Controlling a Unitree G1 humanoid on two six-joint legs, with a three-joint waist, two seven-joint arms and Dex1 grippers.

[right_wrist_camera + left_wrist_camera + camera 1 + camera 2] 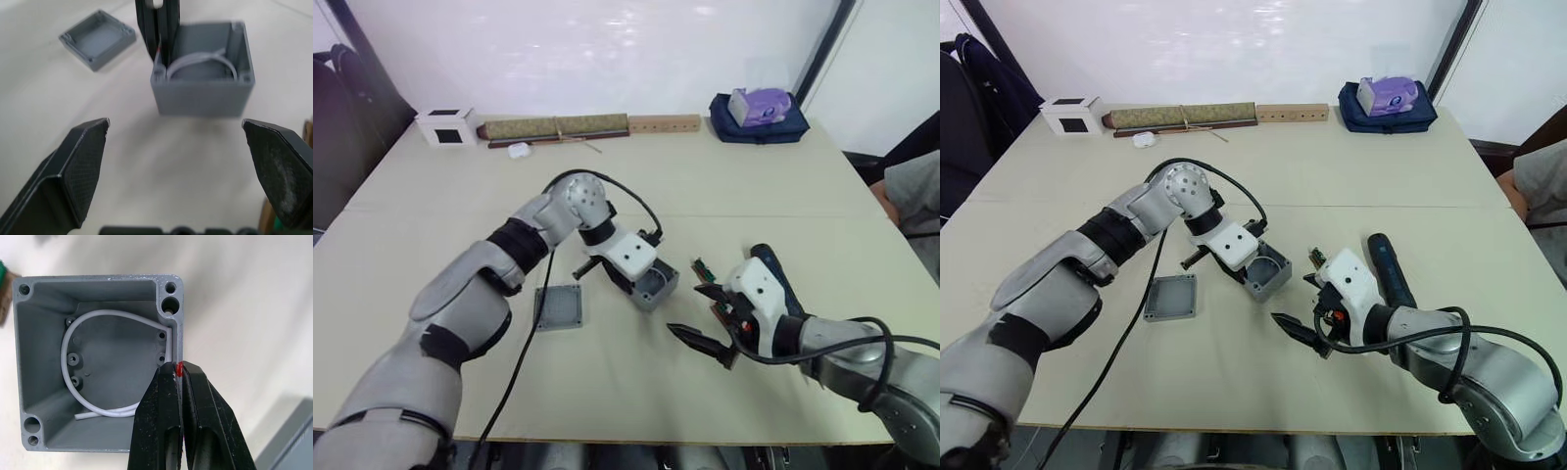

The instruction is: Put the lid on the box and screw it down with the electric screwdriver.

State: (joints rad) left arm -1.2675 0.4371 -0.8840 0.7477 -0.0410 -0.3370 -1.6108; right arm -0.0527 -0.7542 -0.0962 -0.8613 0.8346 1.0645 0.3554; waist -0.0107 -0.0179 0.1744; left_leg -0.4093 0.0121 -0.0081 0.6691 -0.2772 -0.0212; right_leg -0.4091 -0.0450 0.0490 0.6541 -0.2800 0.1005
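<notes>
The grey box (658, 287) is near the middle of the table, its opening up and a whitish ring (93, 377) inside. My left gripper (179, 369) is shut on one of its walls, one finger inside and one outside. The lid (558, 306) lies flat on the table to the left of the box, inner face up. My right gripper (693, 311) hovers open to the right of the box, facing it, with nothing between its fingers (83, 161). The dark blue electric screwdriver (1386, 266) lies on the table just behind the right gripper.
Small green-brown strips (705, 269) lie by the right gripper. Along the far edge stand a white cube with a black face (445, 125), a long roll (558, 127), a wooden block (664, 123) and a blue bag (759, 122). A person (915, 196) sits at the right edge.
</notes>
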